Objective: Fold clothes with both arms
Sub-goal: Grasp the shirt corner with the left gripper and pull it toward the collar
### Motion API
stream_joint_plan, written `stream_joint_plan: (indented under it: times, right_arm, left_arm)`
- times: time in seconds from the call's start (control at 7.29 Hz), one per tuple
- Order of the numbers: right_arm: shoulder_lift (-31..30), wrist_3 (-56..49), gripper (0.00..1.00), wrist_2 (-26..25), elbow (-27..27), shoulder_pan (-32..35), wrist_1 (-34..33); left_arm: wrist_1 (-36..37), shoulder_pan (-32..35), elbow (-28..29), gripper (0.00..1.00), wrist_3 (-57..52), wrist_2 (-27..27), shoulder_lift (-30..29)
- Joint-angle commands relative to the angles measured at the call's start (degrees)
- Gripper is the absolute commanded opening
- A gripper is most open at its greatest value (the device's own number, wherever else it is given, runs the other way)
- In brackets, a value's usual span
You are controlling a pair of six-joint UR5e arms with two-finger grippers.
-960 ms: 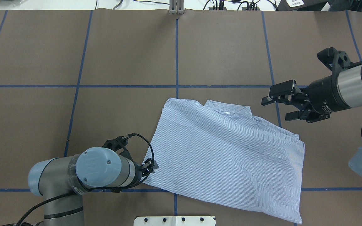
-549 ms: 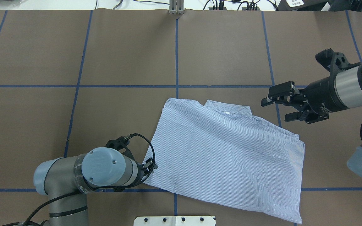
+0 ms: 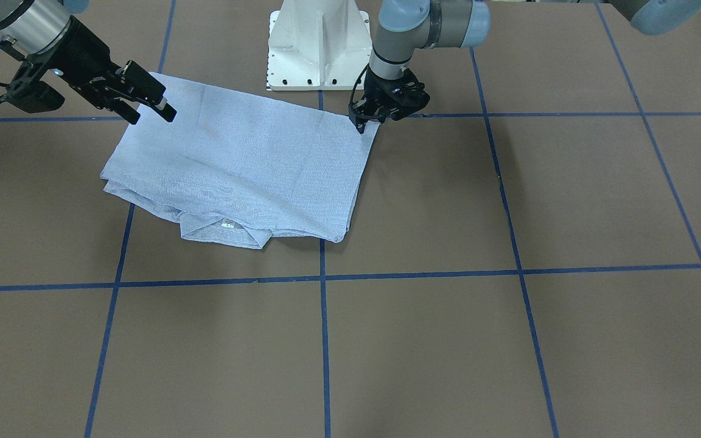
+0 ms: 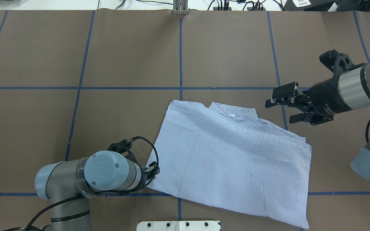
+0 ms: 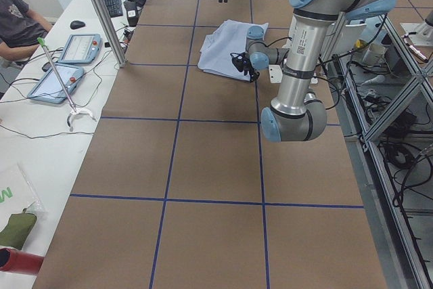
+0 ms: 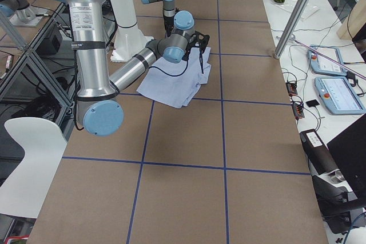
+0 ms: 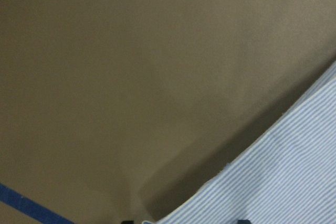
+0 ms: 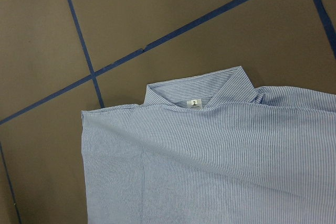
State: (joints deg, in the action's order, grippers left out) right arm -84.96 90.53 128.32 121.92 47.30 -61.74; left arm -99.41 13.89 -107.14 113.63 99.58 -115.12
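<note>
Folding looks partly done. The striped shirt [image 4: 233, 160] lies flat on the brown table [image 4: 124, 57], back side up, near the robot's edge and a little to its right of centre. No sleeve shows in any view, so I judge both are tucked under, leaving a rough rectangle with the collar [image 4: 233, 112] at the far side. What seems left is bringing one side across the other, to make a smaller packet.

The left gripper [image 4: 151, 170] stands tip-down on the shirt's near left corner, touching the cloth. Its wrist view shows only the striped edge running towards the bottom of the frame, so I cannot tell whether the jaws have closed on it. The right gripper [image 4: 280, 112] hovers above the table just beside the shirt's far right shoulder, jaws wide apart and holding nothing, clear of the fabric.

Count: one shirt, one collar, one small white neck label [image 8: 194, 103], two arms, two grippers, one white pedestal base [image 3: 317, 42].
</note>
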Motion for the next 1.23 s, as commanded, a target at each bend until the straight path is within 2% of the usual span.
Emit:
stream_joint_plan:
  times: [0.0, 0.14, 0.27, 0.55, 0.82, 1.1]
  right_arm:
    - [-0.20, 0.00, 1.00, 0.00, -0.19, 0.07, -0.13]
    - [-0.11, 0.00, 1.00, 0.00, -0.19, 0.07, -0.13]
    - [-0.11, 0.00, 1.00, 0.00, -0.19, 0.07, -0.13]
    - [-0.38, 0.00, 1.00, 0.00, -0.19, 0.16, -0.13]
    - [-0.55, 0.00, 1.00, 0.00, -0.37, 0.16, -0.13]
    - [-0.47, 0.00, 1.00, 0.09, -0.37, 0.25, -0.13]
  left_arm:
    - [0.00, 0.00, 0.00, 0.56, 0.01, 0.00, -0.02]
    - [0.00, 0.00, 0.00, 0.49, 0.01, 0.00, -0.10]
    - [0.00, 0.00, 0.00, 0.36, 0.01, 0.00, -0.10]
    - [0.00, 0.17, 0.00, 0.00, 0.01, 0.00, -0.10]
    - [0.00, 1.22, -0.52, 0.00, 0.01, 0.17, -0.10]
    - [-0.17, 6.03, -0.18, 0.00, -1.30, 0.08, -0.80]
